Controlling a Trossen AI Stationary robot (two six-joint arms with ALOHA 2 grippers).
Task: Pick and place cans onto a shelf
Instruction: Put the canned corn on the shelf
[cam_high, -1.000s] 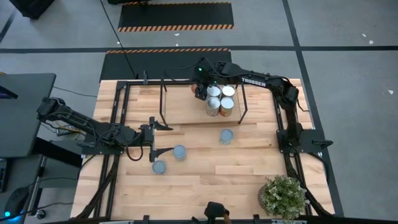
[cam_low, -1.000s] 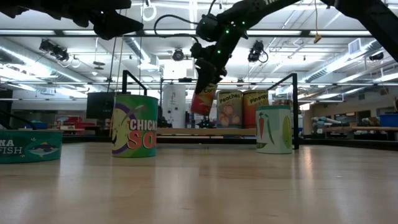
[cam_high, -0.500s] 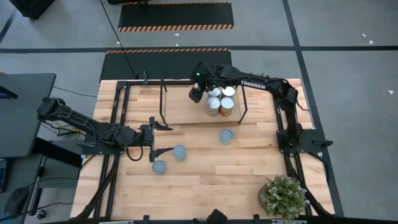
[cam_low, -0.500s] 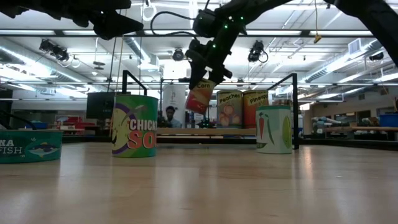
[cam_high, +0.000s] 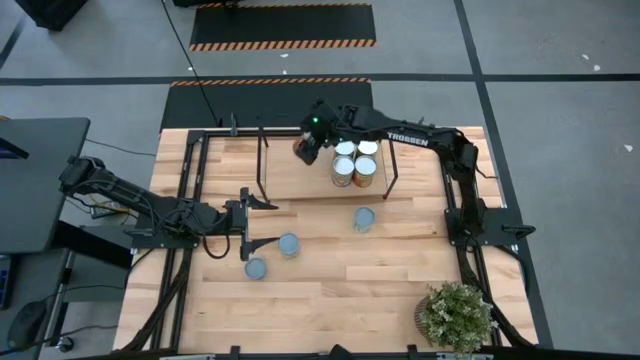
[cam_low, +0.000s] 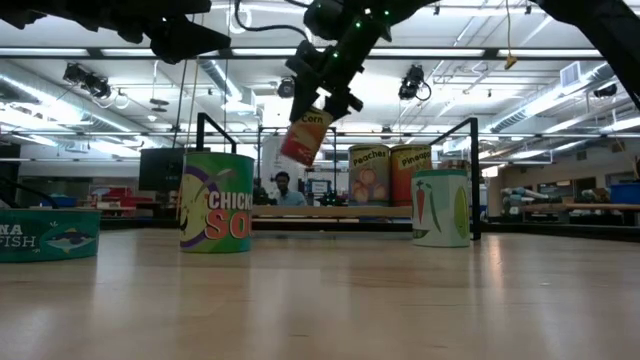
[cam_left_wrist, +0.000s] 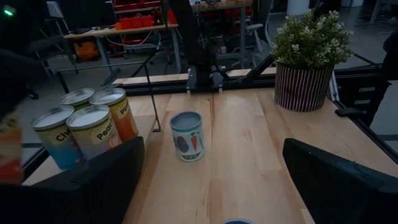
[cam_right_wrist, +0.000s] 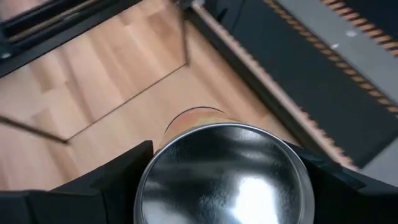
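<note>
My right gripper (cam_high: 308, 148) is shut on an orange-red corn can (cam_low: 306, 137) and holds it in the air over the left part of the shelf (cam_high: 290, 172). Several cans (cam_high: 354, 160) stand upright in a block on the shelf, to the right of the held can. Three more cans stand on the tabletop: one (cam_high: 363, 219) in front of the shelf and two (cam_high: 289, 245) (cam_high: 256, 268) near my left gripper. My left gripper (cam_high: 261, 222) is open and empty, above the tabletop at the left. My right gripper pinches the corn can between its two fingers (cam_right_wrist: 121, 177), one on each side of the can's wall just below the silver top (cam_right_wrist: 222, 177). The fingers come from above, slanting. The can hangs tilted below them (cam_low: 302, 148), clear of the shelf.
The shelf's thin black posts (cam_high: 261, 160) and rails stand around the board. A potted plant (cam_high: 456, 315) stands at the table's near right corner. In the low view a green soup can (cam_low: 216, 201) and a flat tuna can (cam_low: 48, 234) stand near the camera. A person (cam_low: 283, 188) shows in the room behind.
My right gripper has gone up and toward the table's left edge with the corn can, away from the cans on the shelf. The can has risen and tipped further over, staying clear of the shelf.
</note>
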